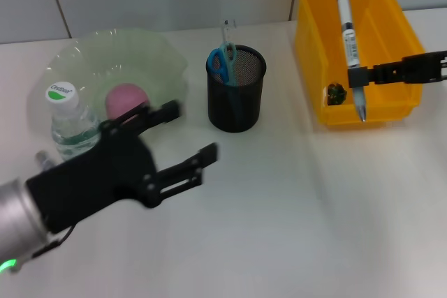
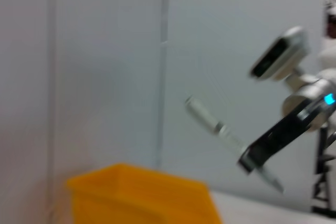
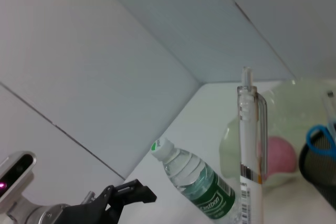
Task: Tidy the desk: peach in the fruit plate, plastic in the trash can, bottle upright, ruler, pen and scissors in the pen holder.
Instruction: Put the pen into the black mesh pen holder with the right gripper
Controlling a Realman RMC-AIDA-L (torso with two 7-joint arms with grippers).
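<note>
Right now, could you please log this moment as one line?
right gripper holds pen over yellow bin | left gripper open, empty | peach in plate | bottle upright

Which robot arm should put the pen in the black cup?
The right gripper: it already holds the pen above the yellow bin. The left gripper is open and empty.

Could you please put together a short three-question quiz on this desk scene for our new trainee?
1. True or false: the right gripper holds the pen over the yellow bin.
2. What lies in the green fruit plate? A) peach B) scissors C) ruler
3. Fill in: the blue-handled scissors stand in the black mesh ____.

Key: 1 true; 2 A, the peach; 3 pen holder. The left gripper is open, beside the upright bottle.
</note>
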